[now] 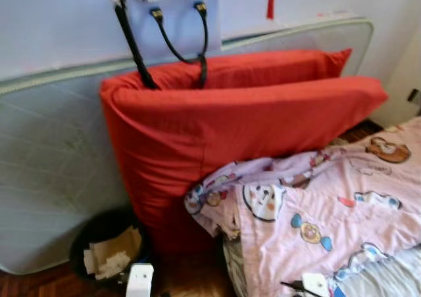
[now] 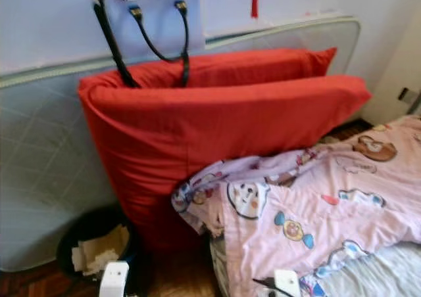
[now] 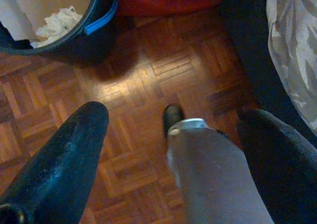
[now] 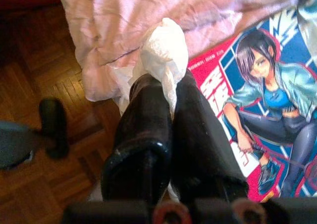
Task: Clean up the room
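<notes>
Nearest to you, the right gripper (image 4: pixel 166 92) is pressed together on a crumpled white tissue (image 4: pixel 161 50), which sticks out past the fingertips. It hangs over the edge of the bed, above the pink quilt (image 4: pixel 148 16) and a comic-print sheet (image 4: pixel 267 100), with parquet floor (image 4: pixel 54 55) beside it. You are holding the wad well pinched, probably so it won't drop on the way to the bin.

The left gripper (image 3: pixel 173 130) hangs spread and empty over the parquet, the robot's own leg (image 3: pixel 213 174) below it, between the fingers. Just beyond it stands the black waste bin (image 3: pixel 101 16) with a blue rim strip, already holding paper and crumpled tissue.

From the head view, that bin (image 1: pixel 99 228) sits on the floor at the foot of a grey mattress (image 1: pixel 52 159) leaned against the wall, beside a big red folded mattress propped upright. The quilt, printed with cartoon animals (image 1: pixel 316 211), spills off the bed on your right.

Farthest back, a pale blue handbag (image 1: pixel 174 24) with black handles rests on top of the red mattress, against the wall.

The bin lies to your left, so the tissue likely has to cross your body to reach it.
</notes>
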{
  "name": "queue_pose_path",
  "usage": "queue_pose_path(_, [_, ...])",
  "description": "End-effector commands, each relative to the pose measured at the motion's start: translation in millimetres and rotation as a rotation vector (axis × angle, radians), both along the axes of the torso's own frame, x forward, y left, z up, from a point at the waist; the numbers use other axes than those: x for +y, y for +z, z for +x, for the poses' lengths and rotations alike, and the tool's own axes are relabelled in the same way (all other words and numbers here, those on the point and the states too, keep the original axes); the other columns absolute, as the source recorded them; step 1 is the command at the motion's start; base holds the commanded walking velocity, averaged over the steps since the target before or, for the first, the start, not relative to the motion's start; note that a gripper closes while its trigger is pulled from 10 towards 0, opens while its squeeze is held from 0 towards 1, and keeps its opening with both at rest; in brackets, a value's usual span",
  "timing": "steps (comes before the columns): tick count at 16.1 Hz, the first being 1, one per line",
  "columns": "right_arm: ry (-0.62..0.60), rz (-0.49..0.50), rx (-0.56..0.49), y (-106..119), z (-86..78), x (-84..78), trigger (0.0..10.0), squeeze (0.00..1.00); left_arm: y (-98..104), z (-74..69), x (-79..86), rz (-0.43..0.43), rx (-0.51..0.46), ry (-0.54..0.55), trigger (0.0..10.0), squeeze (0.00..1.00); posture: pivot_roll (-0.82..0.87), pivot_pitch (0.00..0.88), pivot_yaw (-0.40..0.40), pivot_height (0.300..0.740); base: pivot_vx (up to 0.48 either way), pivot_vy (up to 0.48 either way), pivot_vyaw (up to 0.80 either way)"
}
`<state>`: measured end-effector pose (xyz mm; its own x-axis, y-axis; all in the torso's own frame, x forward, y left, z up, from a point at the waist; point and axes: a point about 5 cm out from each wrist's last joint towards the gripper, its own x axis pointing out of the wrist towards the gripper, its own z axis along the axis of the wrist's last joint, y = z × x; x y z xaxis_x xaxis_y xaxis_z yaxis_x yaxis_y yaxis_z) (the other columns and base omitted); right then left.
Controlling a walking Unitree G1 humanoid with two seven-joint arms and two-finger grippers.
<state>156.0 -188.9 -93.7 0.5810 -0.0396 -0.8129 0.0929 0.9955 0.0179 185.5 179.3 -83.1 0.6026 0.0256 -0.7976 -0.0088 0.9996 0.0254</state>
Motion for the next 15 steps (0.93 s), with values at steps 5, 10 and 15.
queue_pose_path(5, [-0.005,0.021,-0.003,-0.2,1.3,5.2,10.0,0.00,-0.7,-2.9,8.5,0.021,0.017,0.000,10.0,0.00,-0.08,0.000,-0.007,0.740,0.000,0.340,0.00])
queue_pose_path(10, [-0.011,0.023,-0.005,0.0,1.4,4.3,10.0,0.00,-0.6,-2.8,8.7,0.020,0.016,0.005,10.0,0.00,-0.08,0.000,-0.010,0.740,0.000,0.322,0.00])
queue_pose_path(15, [-0.006,0.019,0.001,0.0,1.5,3.8,10.0,0.00,-0.7,-2.9,8.1,0.018,0.015,0.010,10.0,0.00,-0.08,0.000,-0.014,0.740,0.000,0.322,0.00])
